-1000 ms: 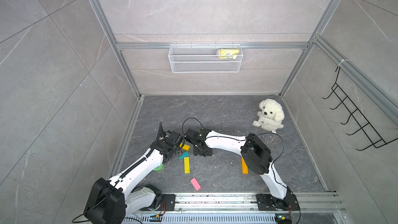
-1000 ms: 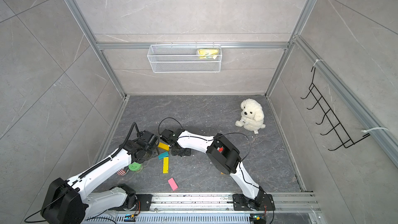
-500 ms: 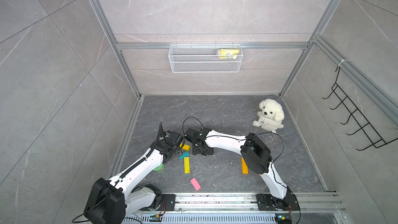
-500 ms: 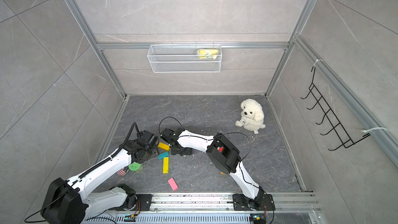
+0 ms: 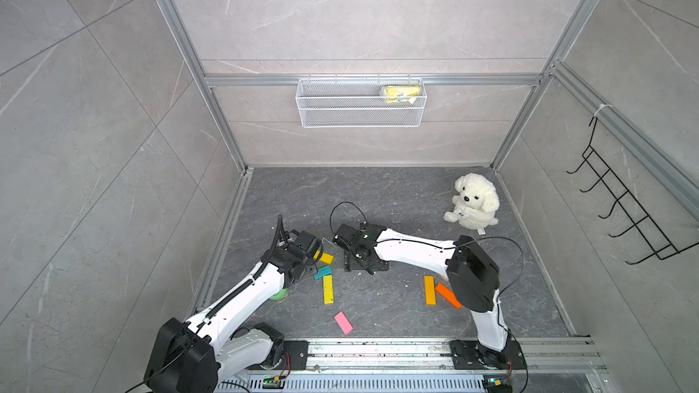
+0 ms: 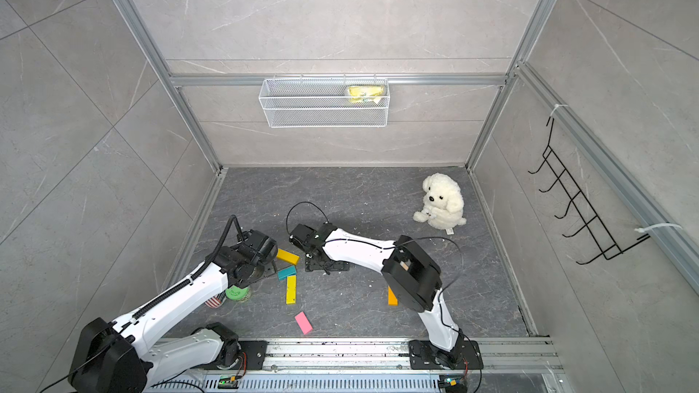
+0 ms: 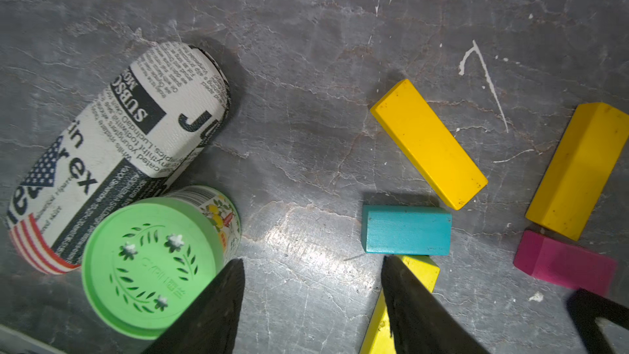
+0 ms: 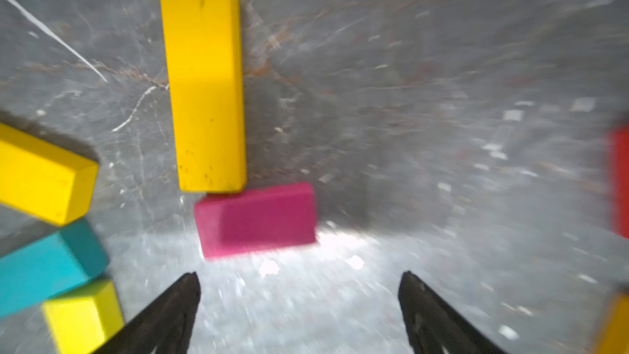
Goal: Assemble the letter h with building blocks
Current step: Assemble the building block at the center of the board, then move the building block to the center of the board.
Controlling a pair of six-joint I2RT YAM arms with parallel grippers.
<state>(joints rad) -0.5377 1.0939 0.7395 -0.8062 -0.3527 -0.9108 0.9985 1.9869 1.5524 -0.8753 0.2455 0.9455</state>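
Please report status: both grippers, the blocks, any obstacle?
Left gripper jaws apart, empty. Right gripper jaws wide, empty, magenta block just ahead. Other blocks scattered, no h. Green-lidded can close beside left gripper.

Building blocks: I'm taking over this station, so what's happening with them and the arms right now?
Two robot arms are building a letter h from blocks on the floor. The right tool hangs open just short of a magenta block lying at the end of a long yellow bar. The left tool is open too, holding nothing, beside a teal block. A pink block and two orange bars lie apart, unused.
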